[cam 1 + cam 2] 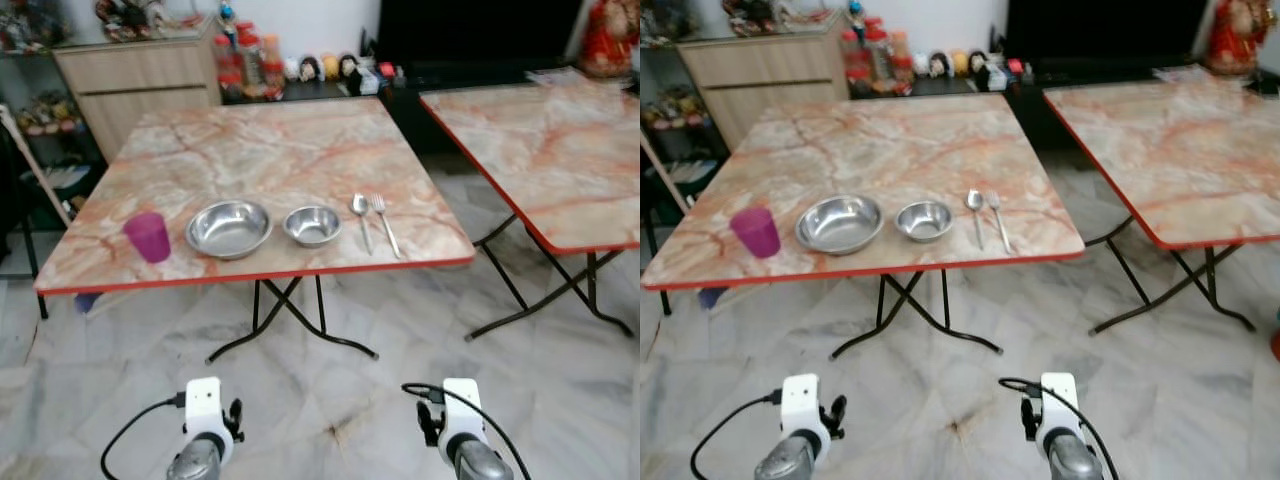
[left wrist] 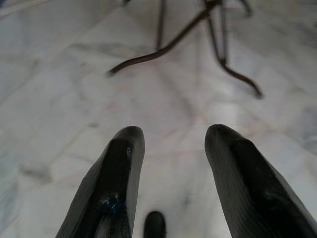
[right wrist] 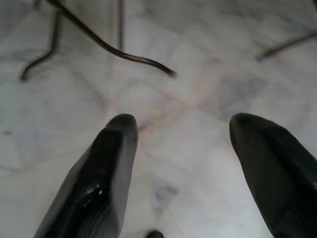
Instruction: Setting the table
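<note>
- Table: marble-look top, red edge, black folding legs, straight ahead of the robot.
- Along its near edge, left to right: cup, big bowl, small bowl, spoon, fork.
- Cup is purple, upright, near the front left corner, apart from the big bowl.
- Both bowls are steel, upright, side by side with a small gap between them.
- Spoon and fork lie just beside each other, heads pointing away from the robot, handles toward the near edge; they sit right of the small bowl.
- Second table, same look, to the right, apart from the first.
- Cabinet behind the first table at back left; bottles and small figurines beside it against the wall.
- Floor: pale marble tile.
- Left gripper: hanging low over the floor, short of the table, fingers well apart, holding nothing.
- Right gripper: also low over the floor, fingers spread wide, holding nothing.
- Table legs show on the floor beyond both grippers in the wrist views.
</note>
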